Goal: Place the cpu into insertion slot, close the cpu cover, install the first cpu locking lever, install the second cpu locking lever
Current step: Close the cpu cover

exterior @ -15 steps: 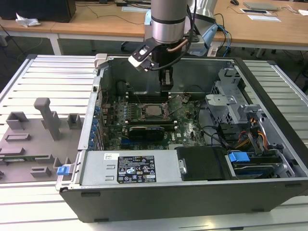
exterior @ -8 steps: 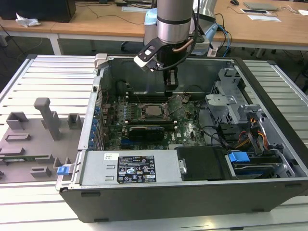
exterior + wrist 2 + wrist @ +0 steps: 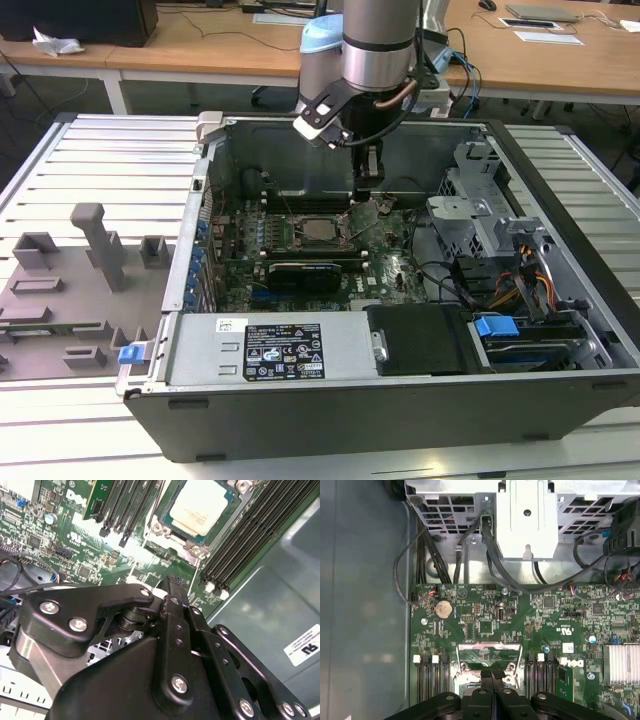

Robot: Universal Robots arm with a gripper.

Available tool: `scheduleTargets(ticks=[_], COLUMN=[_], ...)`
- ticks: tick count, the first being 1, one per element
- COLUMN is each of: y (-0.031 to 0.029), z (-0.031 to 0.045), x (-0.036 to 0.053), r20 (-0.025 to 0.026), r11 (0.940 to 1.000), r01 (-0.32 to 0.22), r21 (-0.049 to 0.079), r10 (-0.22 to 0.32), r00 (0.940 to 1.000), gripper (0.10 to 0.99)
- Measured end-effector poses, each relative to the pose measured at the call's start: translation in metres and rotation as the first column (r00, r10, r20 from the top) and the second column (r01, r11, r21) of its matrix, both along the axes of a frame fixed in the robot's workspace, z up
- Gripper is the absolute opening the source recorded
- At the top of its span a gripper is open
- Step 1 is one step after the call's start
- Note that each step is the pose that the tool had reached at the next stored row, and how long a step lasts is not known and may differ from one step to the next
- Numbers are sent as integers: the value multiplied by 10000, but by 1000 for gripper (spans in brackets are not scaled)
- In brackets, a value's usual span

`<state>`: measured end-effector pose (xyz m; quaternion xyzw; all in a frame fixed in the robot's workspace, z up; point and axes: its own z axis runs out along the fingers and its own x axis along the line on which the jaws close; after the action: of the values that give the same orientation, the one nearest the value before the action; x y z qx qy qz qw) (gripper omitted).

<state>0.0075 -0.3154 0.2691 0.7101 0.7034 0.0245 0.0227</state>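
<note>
Exterior view: the gripper (image 3: pixel 366 198) reaches down into the open computer case (image 3: pixel 400 420), over the green motherboard (image 3: pixel 395 265) towards the case's far wall. In the second wrist view the cpu (image 3: pixel 202 506) lies flat in the insertion slot (image 3: pixel 172 535). In the first wrist view the fingers (image 3: pixel 486 682) are clenched together, tips just beside the raised cpu cover (image 3: pixel 490 646).

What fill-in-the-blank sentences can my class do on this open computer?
1. The pale square chip lying in the slot is the ___.
2. The motherboard is coloured ___.
3. The gripper reaches down inside the open computer ___.
Missing words: cpu; green; case.
</note>
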Motion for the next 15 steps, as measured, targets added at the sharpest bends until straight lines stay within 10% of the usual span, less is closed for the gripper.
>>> scheduleTargets(ticks=[8,11,15], y=[0,0,0], z=[-1,-16,-61], x=[120,328,397], r20=[-1,-45,-67], r11=[10000,10000,10000], r01=[0,-1,0], r21=[1,1,1], r10=[0,1,0], r00=[10000,10000,10000], gripper=[106,106,106])
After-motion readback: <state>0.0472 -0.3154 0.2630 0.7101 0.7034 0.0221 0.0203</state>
